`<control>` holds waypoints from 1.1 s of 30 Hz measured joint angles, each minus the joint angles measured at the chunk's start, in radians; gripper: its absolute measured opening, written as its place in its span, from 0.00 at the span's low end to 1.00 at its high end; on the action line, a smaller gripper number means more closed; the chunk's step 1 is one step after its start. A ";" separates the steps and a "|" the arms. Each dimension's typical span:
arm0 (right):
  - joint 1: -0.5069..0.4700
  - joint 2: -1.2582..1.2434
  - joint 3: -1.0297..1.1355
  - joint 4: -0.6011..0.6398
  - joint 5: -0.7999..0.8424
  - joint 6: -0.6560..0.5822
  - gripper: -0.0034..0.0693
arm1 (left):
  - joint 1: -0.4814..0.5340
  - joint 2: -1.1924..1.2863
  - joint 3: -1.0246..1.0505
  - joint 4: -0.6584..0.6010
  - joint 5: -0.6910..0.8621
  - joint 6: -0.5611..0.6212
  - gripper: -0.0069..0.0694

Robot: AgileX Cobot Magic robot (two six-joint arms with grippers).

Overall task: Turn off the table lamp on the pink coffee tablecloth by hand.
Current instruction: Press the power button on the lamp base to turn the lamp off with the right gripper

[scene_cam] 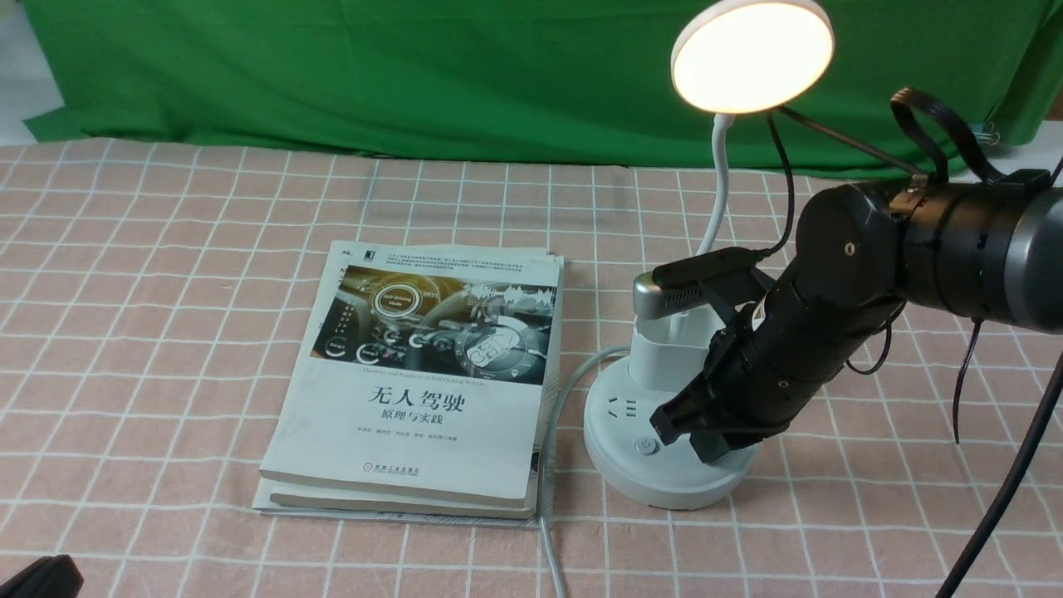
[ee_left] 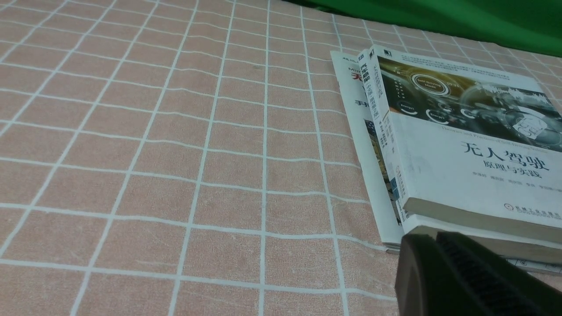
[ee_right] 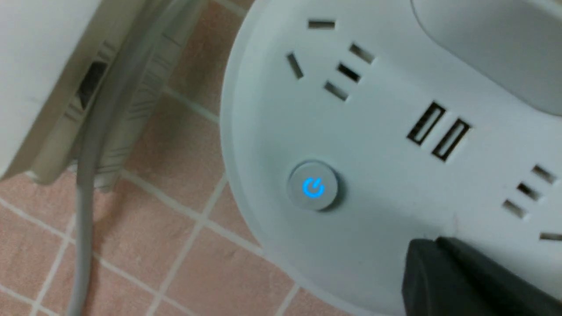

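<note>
Starting at the near left corner, the left gripper (scene_cam: 37, 577) barely enters the front view; its own camera shows the jaws pressed together, holding nothing, well to the left of the books. One cloth (scene_cam: 166, 291) covers the table, bare and open from its left edge to the books, with the green backdrop (scene_cam: 332, 66) along the far edge.

Three books (scene_cam: 423, 390) lie stacked flat (the left wrist view shows all three layers, the thin bottom one sticking out leftward). One grey cable (scene_cam: 552, 415) runs down the narrow gap between the stack and the lamp, so there is little room there.

One lamp (scene_cam: 664, 477) stands right of centre on the cloth, its disc head glowing. One button (scene_cam: 645, 446) shows on the base.

The right gripper (scene_cam: 664, 425) hangs over the base with its jaws closed and empty, its tip just beside the button; contact with the base cannot be judged. Only the right wrist view shows the button (ee_right: 312, 186) lit blue and two USB slots (ee_right: 439, 131).
</note>
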 joint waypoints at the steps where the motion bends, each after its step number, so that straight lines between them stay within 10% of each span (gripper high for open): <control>1: 0.000 0.001 -0.001 0.000 0.000 0.000 0.10 | 0.000 0.000 0.000 0.000 0.000 0.000 0.10; 33: 0.010 0.018 -0.020 -0.019 0.021 -0.001 0.10 | 0.000 0.000 0.000 0.000 0.000 0.000 0.10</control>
